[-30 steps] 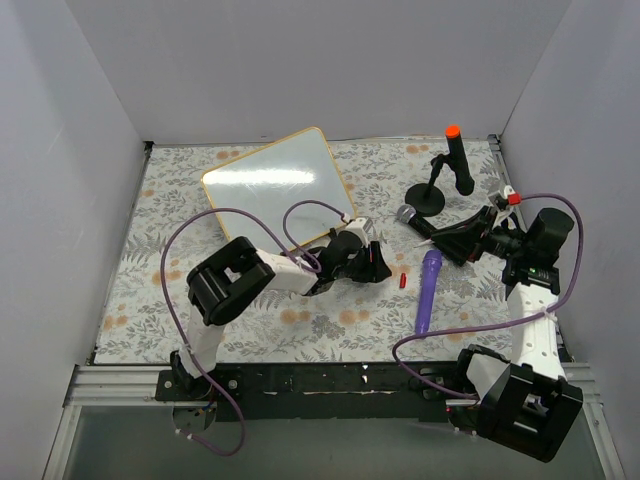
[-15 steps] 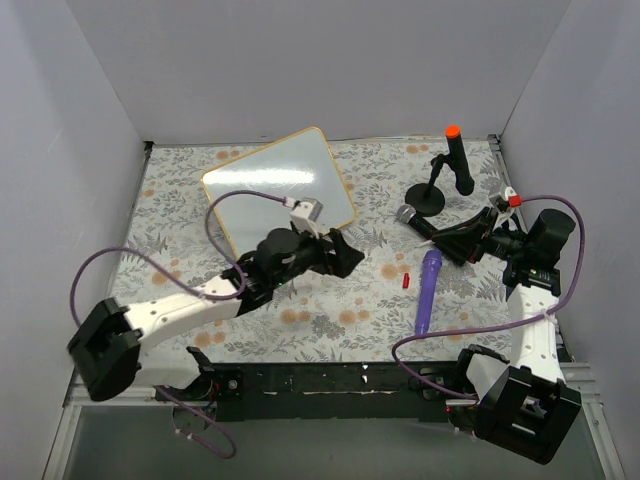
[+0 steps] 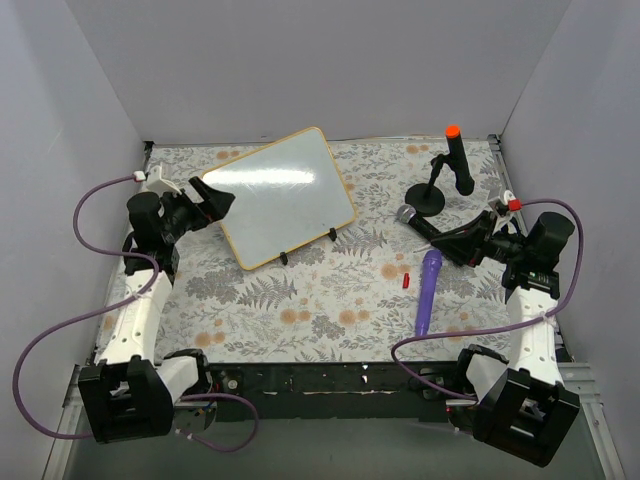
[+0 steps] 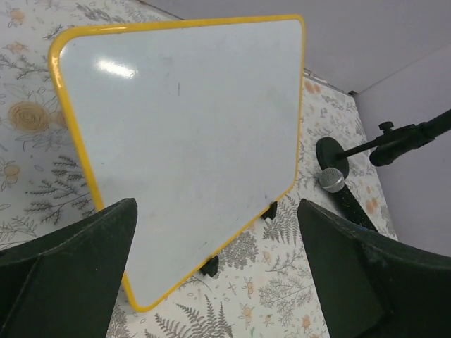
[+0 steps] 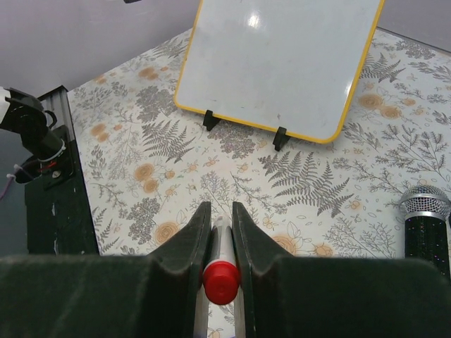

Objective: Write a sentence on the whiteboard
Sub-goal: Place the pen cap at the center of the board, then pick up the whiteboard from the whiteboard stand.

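We see our left arm [image 3: 135,300] has swung away from the middle of the table [image 3: 330,320]. 1 second ago it was folded over the middle, with its tip near the lower right corner of the whiteboard [image 3: 285,195]. Now it stands up along the left side. The left pincer [image 3: 225,200] has gone from the middle to just beside the whiteboard's left edge, and it points at the board. Its jaws have opened and now stand wide apart. The arm used to hide the board's lower part, so now we see the whole front and its 2 black feet [image 3: 284,258]. The purple cable [image 3: 45,340] now hangs in a big loop on the left.
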Action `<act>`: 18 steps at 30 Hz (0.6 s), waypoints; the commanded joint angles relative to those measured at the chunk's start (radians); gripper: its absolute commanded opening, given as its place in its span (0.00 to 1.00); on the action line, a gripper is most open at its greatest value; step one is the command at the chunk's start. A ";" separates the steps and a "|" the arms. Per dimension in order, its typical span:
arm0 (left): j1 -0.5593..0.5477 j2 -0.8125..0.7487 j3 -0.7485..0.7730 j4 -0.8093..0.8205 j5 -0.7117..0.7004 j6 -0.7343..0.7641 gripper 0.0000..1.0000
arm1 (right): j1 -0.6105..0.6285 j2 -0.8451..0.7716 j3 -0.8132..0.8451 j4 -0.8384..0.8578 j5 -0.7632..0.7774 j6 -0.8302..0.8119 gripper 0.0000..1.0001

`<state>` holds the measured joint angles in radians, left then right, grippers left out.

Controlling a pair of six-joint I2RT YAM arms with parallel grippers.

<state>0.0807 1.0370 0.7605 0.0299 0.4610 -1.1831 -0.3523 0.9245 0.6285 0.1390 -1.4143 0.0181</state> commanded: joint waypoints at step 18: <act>0.238 0.420 0.011 0.378 0.278 -0.085 0.98 | -0.002 -0.013 -0.009 0.039 -0.055 -0.017 0.01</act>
<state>0.3119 1.4040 0.7601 0.2710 0.6102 -1.2243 -0.3523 0.9222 0.6228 0.1390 -1.4441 0.0185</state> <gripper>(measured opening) 0.982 0.186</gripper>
